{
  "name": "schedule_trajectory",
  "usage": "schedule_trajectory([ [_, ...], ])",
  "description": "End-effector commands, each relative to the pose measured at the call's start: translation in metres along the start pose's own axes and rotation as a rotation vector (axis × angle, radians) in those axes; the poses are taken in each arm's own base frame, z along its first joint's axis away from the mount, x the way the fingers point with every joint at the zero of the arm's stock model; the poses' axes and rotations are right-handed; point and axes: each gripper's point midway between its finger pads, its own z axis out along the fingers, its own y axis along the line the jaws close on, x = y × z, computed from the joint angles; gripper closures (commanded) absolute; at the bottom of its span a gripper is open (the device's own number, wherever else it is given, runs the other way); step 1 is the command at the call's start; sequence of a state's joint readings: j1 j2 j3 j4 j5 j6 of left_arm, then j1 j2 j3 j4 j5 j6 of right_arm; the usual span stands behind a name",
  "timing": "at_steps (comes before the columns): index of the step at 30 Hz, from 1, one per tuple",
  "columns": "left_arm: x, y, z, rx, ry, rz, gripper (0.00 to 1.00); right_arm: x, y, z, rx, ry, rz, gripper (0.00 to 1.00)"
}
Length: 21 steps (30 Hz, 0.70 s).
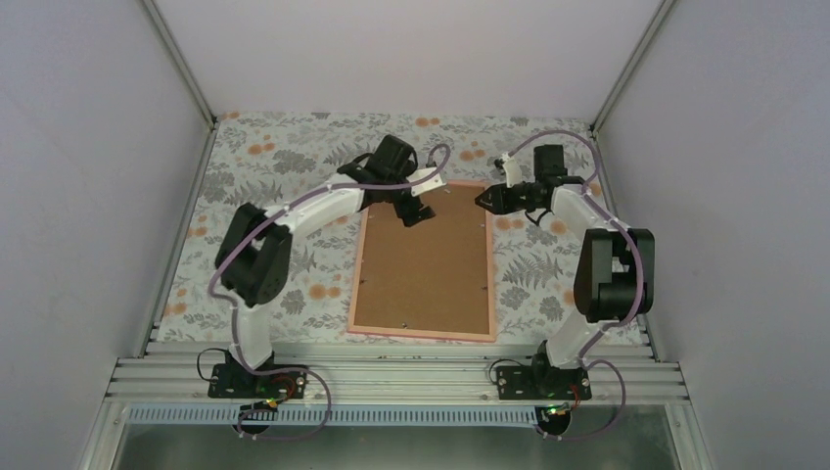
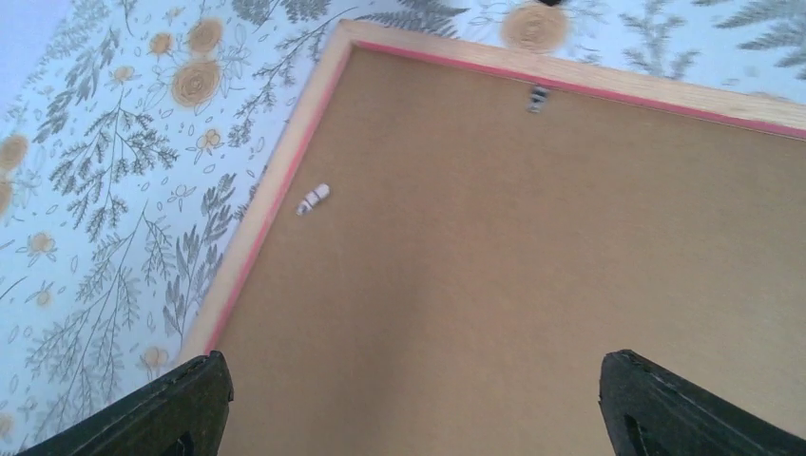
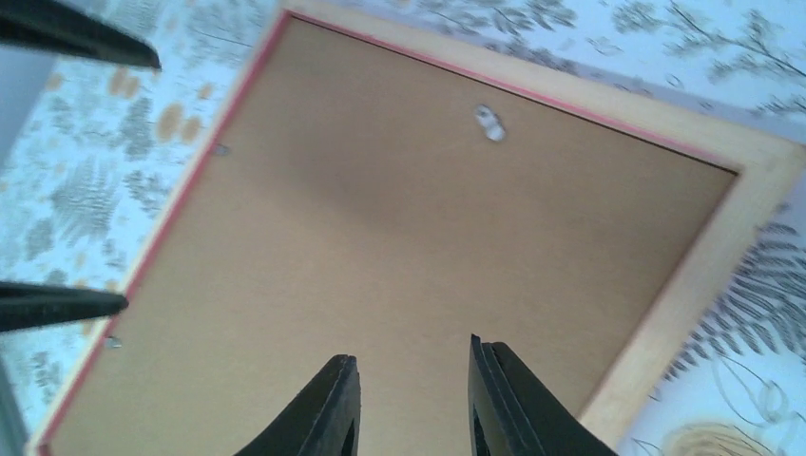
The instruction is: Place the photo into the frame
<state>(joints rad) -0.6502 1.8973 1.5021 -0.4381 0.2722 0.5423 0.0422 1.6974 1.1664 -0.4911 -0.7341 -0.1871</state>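
The frame (image 1: 422,335) lies flat on the table with its back up, a thin pink rim (image 2: 266,204) around a brown backing board (image 1: 426,264). The photo is hidden. My left gripper (image 1: 416,211) hovers over the board's far left part, jaws wide open and empty (image 2: 413,366). My right gripper (image 1: 482,199) is above the far right corner (image 3: 708,256), its fingers a little apart with nothing between them (image 3: 413,347). Small metal tabs (image 2: 314,199) sit along the board's edge. The left gripper's fingers (image 3: 76,33) show at the left of the right wrist view.
A floral cloth (image 1: 284,157) covers the table around the frame. Grey enclosure walls (image 1: 88,196) stand left, right and behind. An aluminium rail (image 1: 391,377) carrying both arm bases runs along the near edge.
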Motion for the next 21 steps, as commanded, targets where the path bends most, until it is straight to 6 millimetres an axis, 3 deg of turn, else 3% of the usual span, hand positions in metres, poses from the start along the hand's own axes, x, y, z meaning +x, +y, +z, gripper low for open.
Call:
schedule_trajectory([
  [1,-0.013,0.035,0.031,-0.011,-0.028,-0.005,0.04,0.006,-0.034,0.004,0.114,0.032,0.002,0.71],
  [2,-0.008,0.04,0.04,0.005,-0.023,-0.021,0.05,0.01,-0.041,0.004,0.126,0.04,0.02,0.71],
  [4,-0.016,0.058,0.05,0.009,-0.048,-0.039,0.08,0.017,-0.05,0.006,0.139,0.055,0.05,0.71],
  [5,-0.007,0.062,0.064,0.039,-0.028,-0.059,0.11,0.02,-0.054,0.007,0.145,0.063,0.062,0.71],
  [8,-0.005,0.07,0.086,0.096,-0.009,-0.084,0.19,0.027,-0.062,0.013,0.154,0.075,0.087,0.67],
  [14,0.001,0.073,0.114,0.164,-0.009,-0.094,0.23,0.029,-0.076,0.026,0.163,0.087,0.136,0.62],
  [21,0.025,0.073,0.142,0.165,0.042,-0.087,0.24,0.037,-0.091,0.038,0.182,0.107,0.192,0.62],
])
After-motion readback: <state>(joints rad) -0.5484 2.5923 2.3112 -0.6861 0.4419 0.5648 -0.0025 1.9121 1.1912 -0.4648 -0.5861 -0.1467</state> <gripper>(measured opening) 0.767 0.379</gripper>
